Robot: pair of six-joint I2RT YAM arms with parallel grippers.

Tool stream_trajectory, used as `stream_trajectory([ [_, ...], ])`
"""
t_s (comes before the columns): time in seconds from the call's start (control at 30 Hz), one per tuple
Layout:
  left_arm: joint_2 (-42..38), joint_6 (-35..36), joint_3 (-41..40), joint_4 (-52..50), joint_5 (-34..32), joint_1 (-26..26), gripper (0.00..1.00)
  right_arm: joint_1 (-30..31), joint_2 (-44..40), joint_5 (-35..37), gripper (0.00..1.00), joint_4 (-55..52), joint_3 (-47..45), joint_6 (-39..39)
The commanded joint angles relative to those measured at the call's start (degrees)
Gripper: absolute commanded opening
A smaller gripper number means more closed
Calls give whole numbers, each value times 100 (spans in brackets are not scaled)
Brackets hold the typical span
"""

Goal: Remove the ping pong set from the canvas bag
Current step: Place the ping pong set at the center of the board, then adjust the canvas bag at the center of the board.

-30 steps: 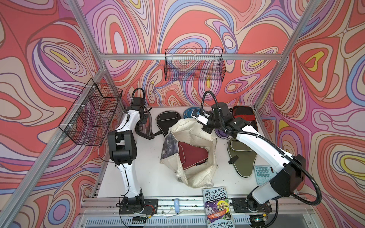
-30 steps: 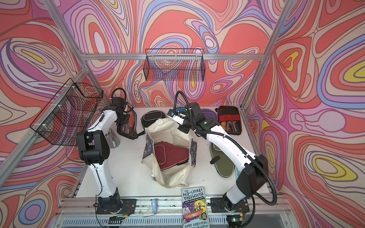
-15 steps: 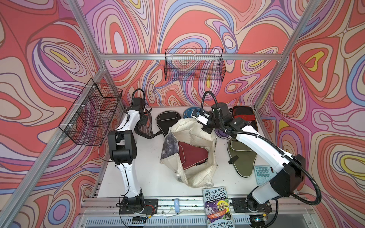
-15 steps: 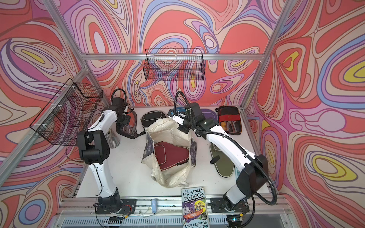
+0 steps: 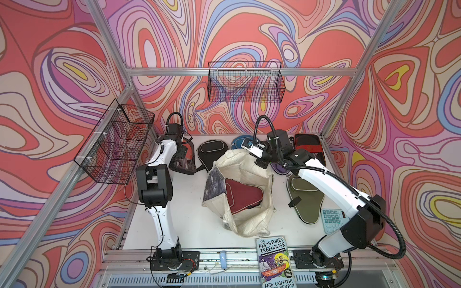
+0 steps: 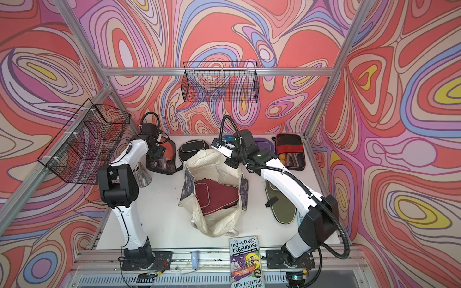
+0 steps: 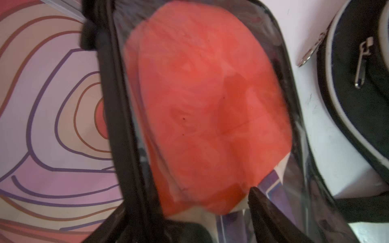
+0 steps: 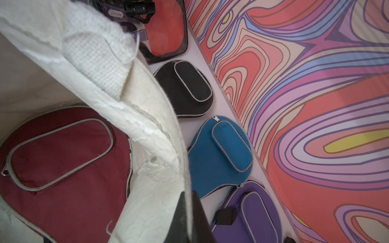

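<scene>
- Risk, left of frame: the clear case [image 5: 187, 169], red paddle inside, sits by the left wall just beside the black cover [image 5: 208, 152]. Flat or leaning, I cannot tell. If the left claw [image 5: 180, 159] lifts away with a pad caught on the case's edge, the case could drag or tip.
- Risk, centre: the maroon cover [image 5: 243, 198] is the one piece of the set I can see inside the canvas bag [image 5: 249, 224], lying on its floor. The bag is soft, so a pull on the cover may haul the whole bag along, or the cover could snag on the cloth.
- Risk, right of centre: the bag's mouth gapes only because its far rim is held up. A slip there would drop cloth over the maroon cover. The blue cover [image 8: 221, 151], purple cover [image 8: 252, 212], olive cover [image 5: 305, 197] and second case [image 6: 290, 152] lie out on the desk [image 5: 189, 224] near the right arm — a careless sweep could scatter them.
- Left claw: over the clear case. In the left wrist view its fingers [image 7: 267, 212] stand wide apart with nothing pinched between them. Whether a pad touches the case, I cannot tell.
- Right claw [image 8: 186, 195]: fully closed on the bag's far rim, with the cloth pinched between the jaws.
</scene>
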Motion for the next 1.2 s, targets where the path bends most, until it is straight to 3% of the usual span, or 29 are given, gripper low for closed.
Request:
stream_trajectory([
  [0.0, -83, 180, -24, 163, -179, 2, 82, 5, 14, -52, 0, 30, -80, 31],
  [0.23, -222, 212, -71, 288, -310, 1, 83, 5, 29, -51, 0, 106, -121, 27],
  [0.43, -820, 42, -395, 359, 34, -107, 85, -1, 46, -85, 0, 189, -121, 17],
  [0.6, -1676, -207, -761, 395, 557, -464, 88, 5, 30, -181, 0, 281, -31, 40],
  [0.77, -2435, -378, -750, 9, 577, -1116, 90, 5, -20, -219, 0, 297, 137, -12],
  [0.8, -2567, -447, -720, -86, 679, -1216, 91, 1, -44, -222, 0, 299, 159, -28],
  [0.83, -2758, -543, -693, -205, 832, -1321, 99, 9, -73, -219, 0, 304, 181, -34],
  [0.93, -3299, -895, -644, -475, 1589, -1554, 100, 3, -220, -241, 0, 376, 165, -56],
  [1.07, -3982, -1326, -624, -845, 3142, -1752, 100, 29, -414, -254, 0, 514, 110, -43],
  [1.17, -4301, -1441, -753, -959, 3354, -2127, 100, 71, -510, -230, 0, 523, 153, -49],
])
